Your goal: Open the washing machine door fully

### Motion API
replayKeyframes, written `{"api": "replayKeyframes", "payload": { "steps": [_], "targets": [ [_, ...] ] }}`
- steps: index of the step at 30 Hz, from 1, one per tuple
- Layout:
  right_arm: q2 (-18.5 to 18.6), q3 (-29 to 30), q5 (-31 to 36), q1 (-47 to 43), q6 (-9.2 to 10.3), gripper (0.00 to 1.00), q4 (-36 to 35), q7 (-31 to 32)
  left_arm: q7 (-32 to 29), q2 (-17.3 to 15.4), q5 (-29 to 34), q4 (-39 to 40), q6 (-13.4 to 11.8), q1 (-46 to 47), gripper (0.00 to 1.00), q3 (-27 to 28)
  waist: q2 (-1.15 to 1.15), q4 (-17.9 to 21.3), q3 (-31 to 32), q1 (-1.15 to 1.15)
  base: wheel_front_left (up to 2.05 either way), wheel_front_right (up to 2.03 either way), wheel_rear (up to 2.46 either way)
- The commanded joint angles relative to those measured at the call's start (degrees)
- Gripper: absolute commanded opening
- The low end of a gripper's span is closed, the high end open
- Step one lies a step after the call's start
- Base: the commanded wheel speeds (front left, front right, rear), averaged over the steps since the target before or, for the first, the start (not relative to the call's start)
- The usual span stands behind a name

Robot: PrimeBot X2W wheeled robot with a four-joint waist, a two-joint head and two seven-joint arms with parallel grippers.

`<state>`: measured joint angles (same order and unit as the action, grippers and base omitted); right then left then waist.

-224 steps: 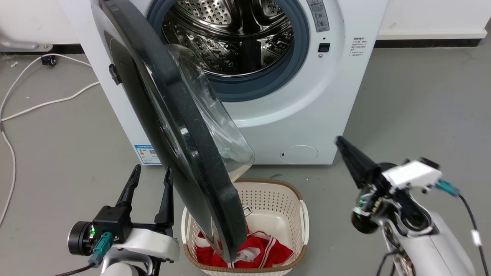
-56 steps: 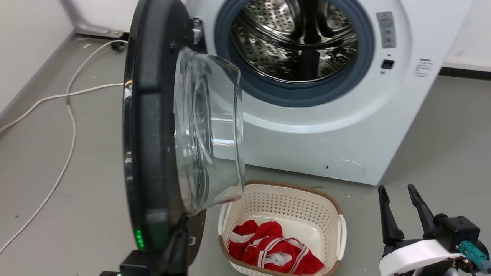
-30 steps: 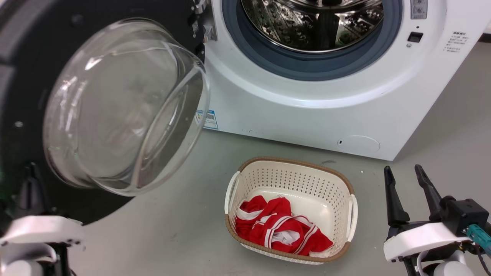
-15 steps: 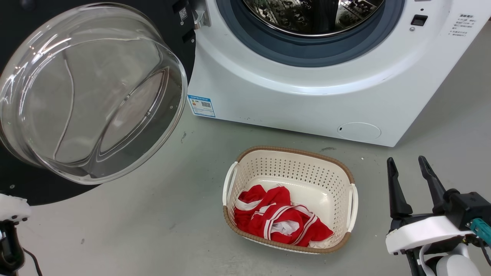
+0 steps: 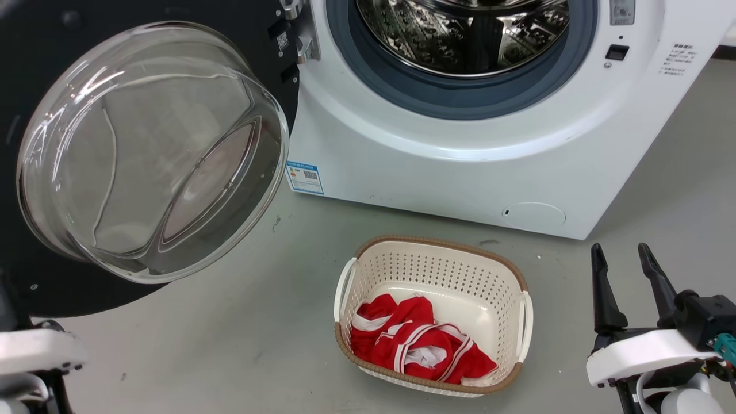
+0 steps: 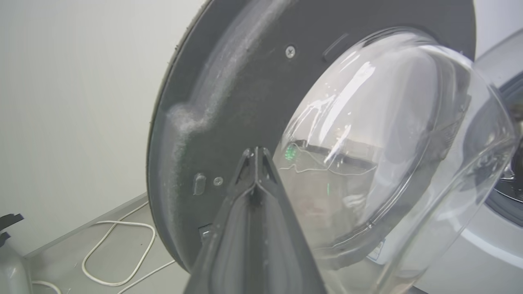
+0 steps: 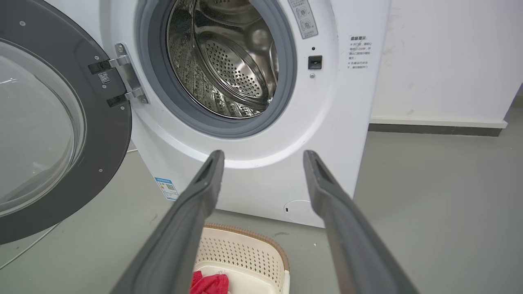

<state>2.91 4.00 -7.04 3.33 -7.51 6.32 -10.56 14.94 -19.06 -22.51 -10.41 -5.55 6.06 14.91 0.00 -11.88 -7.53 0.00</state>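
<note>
The washing machine door (image 5: 34, 69), a black disc with a bulging glass bowl (image 5: 155, 149), stands swung far out to the left of the white washing machine (image 5: 460, 167) on its steel hinge (image 7: 126, 77). The steel drum (image 5: 460, 29) is fully exposed. My left gripper (image 6: 255, 152) is shut and empty, its tips at the door's (image 6: 229, 94) inner black face beside the glass; I cannot tell whether they touch. Its pale wrist (image 5: 34, 348) sits at the lower left. My right gripper (image 5: 619, 248) is open and empty, low on the right, facing the machine (image 7: 327, 122) from a distance.
A cream perforated basket (image 5: 520, 276) holding red and white cloth (image 5: 414, 339) stands on the grey floor in front of the machine. A white cable (image 6: 118, 245) lies on the floor behind the door, close to a pale wall (image 6: 73, 102).
The door has swung from half open and edge-on to wide open on the left, with my left arm following it. The head camera has shifted too. My right gripper now rests low and open.
</note>
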Motion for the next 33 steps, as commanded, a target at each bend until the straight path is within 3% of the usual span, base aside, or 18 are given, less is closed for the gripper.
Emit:
{"api": "replayKeyframes", "payload": {
  "steps": [1, 6, 7, 8, 9, 17, 28, 33],
  "targets": [
    [-0.06, 0.02, 0.05, -0.29, 0.04, 1.00, 0.16, -0.18, 0.32, 1.01, 0.87, 1.41, -0.03, -1.71, 0.00, -0.23, 0.00, 0.03, 0.71, 0.00, 0.00, 0.00, 0.00],
    [-0.06, -0.35, 0.50, -0.86, 0.04, 1.00, 0.53, -0.09, 0.26, 5.21, 3.83, 7.00, -0.21, -7.26, 0.00, -1.97, 0.00, 0.49, 2.33, 0.00, 0.00, 0.00, 0.00],
    [-0.06, -0.52, 0.54, -0.89, 0.04, 1.00, 0.56, -0.06, 0.26, 6.10, 4.21, 7.80, -0.18, -8.03, 0.22, -2.44, 0.00, 0.60, 2.57, 0.00, 0.00, 0.00, 0.00],
    [-0.06, -0.66, 0.56, -0.98, 0.04, 1.00, 0.58, -0.02, 0.26, 6.73, 4.53, 8.46, -0.03, -8.69, 0.67, -2.95, 0.00, 0.72, 2.79, 0.00, 0.00, 0.00, 0.00],
    [-0.06, -0.80, 0.53, -1.05, 0.04, 1.00, 0.59, 0.00, 0.26, 7.38, 5.01, 9.08, 0.06, -9.30, 1.00, -3.46, 0.00, 0.83, 2.95, 0.00, 0.00, 0.00, 0.00],
    [-0.06, -1.97, 0.76, -1.28, 0.04, 1.00, 1.00, 0.14, 0.26, 10.39, 8.89, 11.94, 1.74, -10.36, 1.00, -8.64, 0.00, 2.40, 4.23, 0.00, 0.00, 0.00, 0.00],
    [-0.06, -2.96, 1.75, -1.36, 0.04, 1.00, 0.75, 0.47, 0.27, 13.21, 13.59, 7.09, 6.51, -4.91, 1.00, -15.56, 0.00, 8.11, 6.01, 0.00, 0.00, 0.00, 0.00],
    [-0.06, -3.26, 1.97, -1.20, 0.04, 1.00, -0.12, 0.93, 0.27, 13.84, 15.25, 4.84, 6.94, -2.44, 1.00, -16.69, 0.00, 10.88, 6.16, 0.00, 0.00, 0.00, 0.00]
  ]
}}
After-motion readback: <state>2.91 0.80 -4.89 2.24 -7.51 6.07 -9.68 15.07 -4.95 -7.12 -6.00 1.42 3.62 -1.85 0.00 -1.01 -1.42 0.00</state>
